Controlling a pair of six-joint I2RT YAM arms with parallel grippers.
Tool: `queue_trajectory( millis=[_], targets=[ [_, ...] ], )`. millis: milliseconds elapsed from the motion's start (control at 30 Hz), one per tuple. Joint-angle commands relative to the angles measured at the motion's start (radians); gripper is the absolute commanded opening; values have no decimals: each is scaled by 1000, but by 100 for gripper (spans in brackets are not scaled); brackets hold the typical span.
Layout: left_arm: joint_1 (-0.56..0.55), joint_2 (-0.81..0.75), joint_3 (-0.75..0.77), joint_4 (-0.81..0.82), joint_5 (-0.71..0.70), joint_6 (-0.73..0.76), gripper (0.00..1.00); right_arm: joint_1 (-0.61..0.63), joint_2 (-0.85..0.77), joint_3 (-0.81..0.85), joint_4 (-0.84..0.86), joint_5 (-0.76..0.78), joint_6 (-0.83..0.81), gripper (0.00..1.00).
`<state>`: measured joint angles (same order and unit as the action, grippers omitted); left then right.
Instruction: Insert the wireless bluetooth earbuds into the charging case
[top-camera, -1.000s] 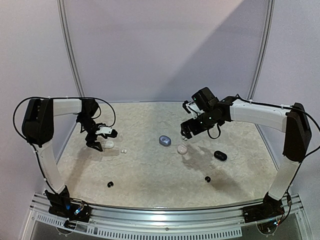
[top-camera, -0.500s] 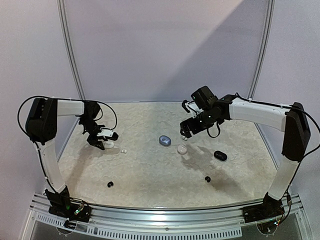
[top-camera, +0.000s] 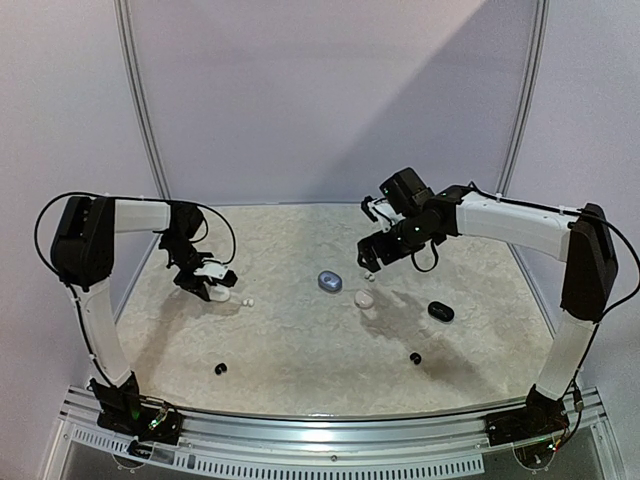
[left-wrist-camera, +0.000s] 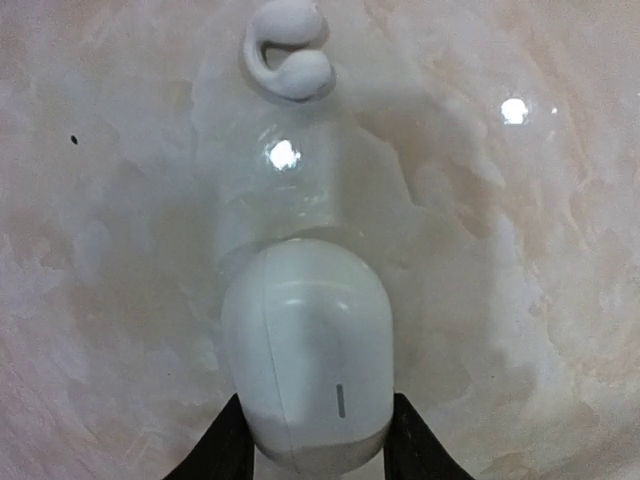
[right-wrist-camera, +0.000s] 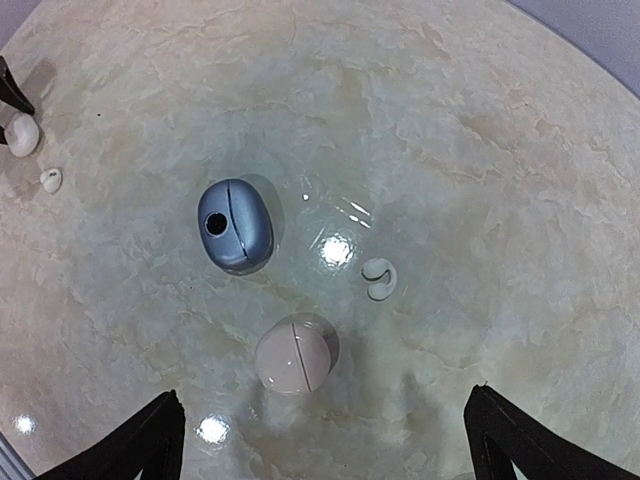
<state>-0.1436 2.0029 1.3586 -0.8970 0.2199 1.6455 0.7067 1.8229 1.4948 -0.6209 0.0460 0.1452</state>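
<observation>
Progress judged early: no earbud seen seated in any case, so all insertion left to do.

On the marbled table (top-camera: 300, 335):
- Right gripper (right-wrist-camera: 325, 450) hovering above centre, fingers spread wide, holding nothing.
- Left gripper (left-wrist-camera: 320, 440) clamped narrow on the near end of the white case (left-wrist-camera: 308, 340). Lid closed, contents hidden.
- Blue-grey case (right-wrist-camera: 236, 225) closed, with a dark round spot on its shell, nature unclear.
- Pinkish case (right-wrist-camera: 295, 352) closed, near the blue-grey one.
- Black case (top-camera: 440, 311) apart to the right, too small to tell its state.

Loose:
- First white earbud (left-wrist-camera: 288, 62) just ahead of the held case.
- Second white earbud (right-wrist-camera: 378, 278) near the pinkish case.
- Left black earbud (top-camera: 221, 368) and right black earbud (top-camera: 414, 357) toward the near edge.
</observation>
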Motion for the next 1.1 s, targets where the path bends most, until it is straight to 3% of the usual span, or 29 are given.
queue_trajectory(
  millis=[0, 133, 267, 400, 567, 733, 1067],
  targets=[
    [-42, -135, 2, -72, 39, -60, 0, -1, -22, 28, 2, -3, 52, 99],
    [-93, -321, -42, -60, 65, -149, 0, -1, -62, 27, 79, -104, 126, 95],
    [-184, -605, -236, 121, 68, -191, 0, 22, -117, -7, 250, -245, 244, 85],
    [-323, -890, -472, 348, 28, -241, 0, 139, -130, -1, 406, -330, 275, 84],
    [-504, -1136, -668, 481, -122, -339, 0, 289, -42, 115, 398, -342, 245, 86],
    [-607, -1236, -725, 494, -254, -439, 0, 356, 76, 194, 390, -389, 257, 85],
    [-628, -1216, -733, 556, -240, -510, 0, 391, 222, 326, 309, -434, 233, 73]
  ],
)
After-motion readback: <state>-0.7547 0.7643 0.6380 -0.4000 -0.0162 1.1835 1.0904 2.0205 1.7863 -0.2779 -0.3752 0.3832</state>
